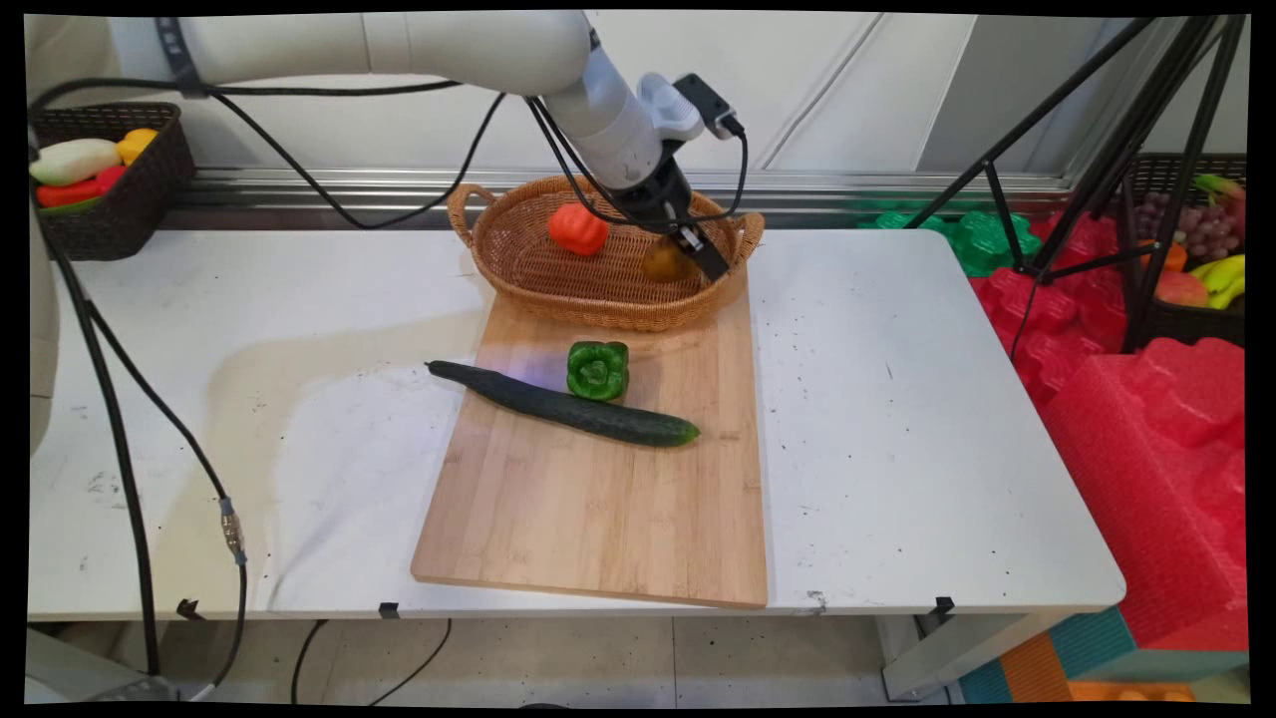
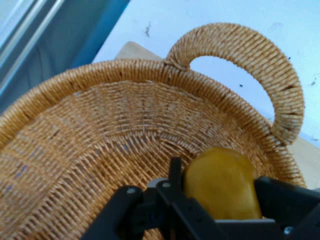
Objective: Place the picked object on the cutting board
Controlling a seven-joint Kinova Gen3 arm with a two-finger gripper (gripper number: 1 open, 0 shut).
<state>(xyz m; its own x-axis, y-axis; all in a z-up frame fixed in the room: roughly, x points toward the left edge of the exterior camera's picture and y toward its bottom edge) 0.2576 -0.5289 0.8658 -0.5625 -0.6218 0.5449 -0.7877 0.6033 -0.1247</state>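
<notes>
One tool (image 2: 220,197) angled into basket (image 1: 518,269) (gripping yellow fruit (image 2: 222,182)).

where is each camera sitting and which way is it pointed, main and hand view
Main view: fixed above the table's near side, looking down across the white table toward the wall; shows the white arm and black gripper reaching into the wicker basket.
Hand view: on the hand, looking along the gripper into the basket; shows black linkage and fingers.
Shared: basket, gripper and the yellow-brown fruit between its fingers.
</notes>
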